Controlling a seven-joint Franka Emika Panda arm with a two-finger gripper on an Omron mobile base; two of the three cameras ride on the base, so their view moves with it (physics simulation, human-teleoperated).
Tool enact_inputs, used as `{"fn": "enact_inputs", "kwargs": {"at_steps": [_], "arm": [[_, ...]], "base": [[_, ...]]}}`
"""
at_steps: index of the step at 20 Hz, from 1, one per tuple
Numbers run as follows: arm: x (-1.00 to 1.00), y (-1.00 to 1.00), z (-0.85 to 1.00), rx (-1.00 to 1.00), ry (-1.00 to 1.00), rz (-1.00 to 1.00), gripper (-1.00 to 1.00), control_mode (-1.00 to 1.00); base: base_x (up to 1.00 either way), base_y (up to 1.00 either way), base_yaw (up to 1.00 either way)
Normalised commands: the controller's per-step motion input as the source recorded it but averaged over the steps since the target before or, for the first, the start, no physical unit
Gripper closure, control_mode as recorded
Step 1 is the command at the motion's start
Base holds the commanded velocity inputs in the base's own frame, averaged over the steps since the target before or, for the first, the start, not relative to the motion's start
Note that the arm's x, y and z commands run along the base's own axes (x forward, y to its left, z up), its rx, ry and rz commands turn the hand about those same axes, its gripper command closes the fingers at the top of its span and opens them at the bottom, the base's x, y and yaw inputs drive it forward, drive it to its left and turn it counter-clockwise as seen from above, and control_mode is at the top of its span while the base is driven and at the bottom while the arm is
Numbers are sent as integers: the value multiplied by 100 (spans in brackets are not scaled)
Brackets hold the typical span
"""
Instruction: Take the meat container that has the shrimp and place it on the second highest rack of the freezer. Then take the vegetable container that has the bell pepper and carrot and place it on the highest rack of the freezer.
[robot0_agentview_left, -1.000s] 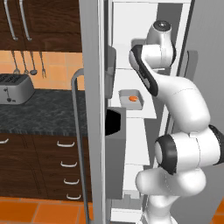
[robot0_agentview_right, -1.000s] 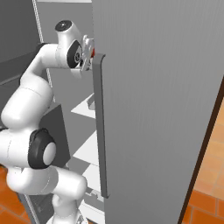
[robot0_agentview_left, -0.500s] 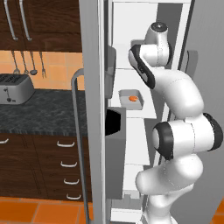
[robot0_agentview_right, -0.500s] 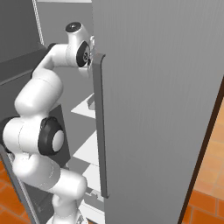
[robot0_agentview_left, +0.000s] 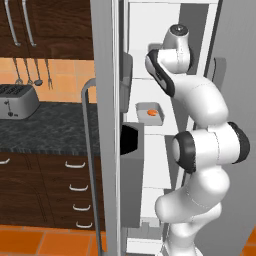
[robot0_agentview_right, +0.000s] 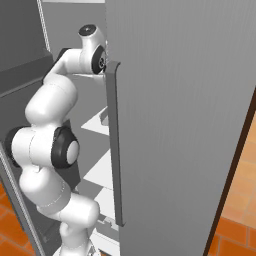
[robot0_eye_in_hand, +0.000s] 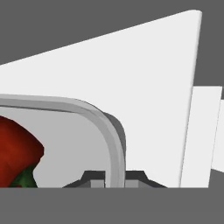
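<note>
In the hand view the tool (robot0_eye_in_hand: 114, 177) is clamped on the rim of the vegetable container (robot0_eye_in_hand: 109, 131), one dark tip on each side of the grey wall at 6 o'clock. The red bell pepper (robot0_eye_in_hand: 17, 151) with its green stem lies inside the tray at 8 o'clock, and a flat white shelf board (robot0_eye_in_hand: 144, 87) spreads beneath and beyond the tray toward 1 o'clock; which rack it is cannot be told from here. In the left base view the arm reaches up into the open freezer (robot0_agentview_left: 150, 60), its wrist high in the white interior at 1 o'clock. Lower down, at the centre, the meat container (robot0_agentview_left: 150, 111) sits on a white shelf with the small orange shrimp (robot0_agentview_left: 152, 113) in it. The freezer door (robot0_agentview_left: 107, 125) with its dark dispenser panel stands at the left of the opening, beside the arm. A toaster (robot0_agentview_left: 17, 100) rests on the dark counter (robot0_agentview_left: 45, 132) at 9 o'clock, with utensils (robot0_agentview_left: 30, 70) hanging above it. In the right base view the grey door (robot0_agentview_right: 180, 125) and its long bar handle (robot0_agentview_right: 115, 145) hide the hand.
</note>
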Motion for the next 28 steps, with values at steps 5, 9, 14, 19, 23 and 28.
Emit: {"fn": "enact_inputs", "kwargs": {"at_steps": [5,9,14,19,23,28], "arm": [[3,0,-8,0,0,0,100,-100],[0,0,-41,0,0,0,100,-100],[0,0,0,0,0,0,100,-100],[0,0,0,0,0,0,-100,-100],[0,0,0,0,0,0,-100,-100],[0,0,0,0,0,0,-100,-100]], "base": [[0,0,0],[0,0,0],[0,0,0],[0,0,0],[0,0,0],[0,0,0]]}}
